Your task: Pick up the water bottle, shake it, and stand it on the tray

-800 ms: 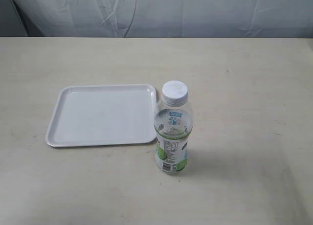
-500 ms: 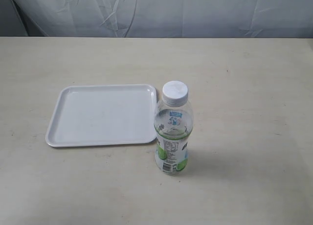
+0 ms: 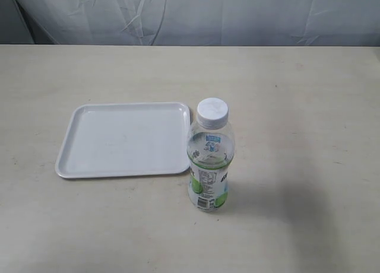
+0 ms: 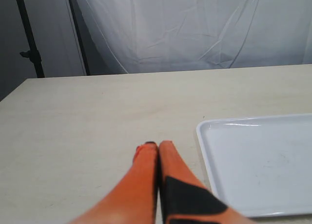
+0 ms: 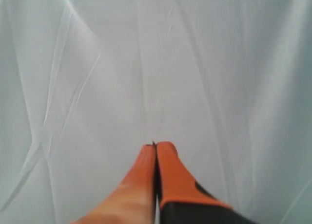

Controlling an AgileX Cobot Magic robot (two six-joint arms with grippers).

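Water bottle [image 3: 209,160] upright on the tabletop [image 3: 297,107]: that is what we see in the exterior view. It stands just beside the right edge of the tray [image 3: 124,139], near the tray's front right corner, and not on it. Its white cap [image 3: 212,111] is screwed on, and the green-and-white label [image 3: 208,181] wraps the lower half, with black print and a barcode facing us. The tray lies flat, its low rim and rounded corners showing.

The tabletop is a pale cream, matte surface with faint scuffs and specks. A soft grey shadow [image 3: 309,225] lies on it to the right of the water bottle. Behind the far edge we see a creased white cloth backdrop [image 3: 208,15] hanging across the whole width.

From the left wrist view, we see the left claw [image 4: 156,146] with its two orange fingers pressed together and nothing between them. It is well above the tabletop [image 4: 87,117], away from the tray [image 4: 263,160]. Beyond the table's edge the same white cloth [image 4: 195,29] hangs, and a dark stand pole [image 4: 27,34] rises against a grey wall.

From the right wrist view, we see the right claw [image 5: 156,146], its orange fingers also together and empty, pointing at nothing but the folded white cloth [image 5: 146,63].
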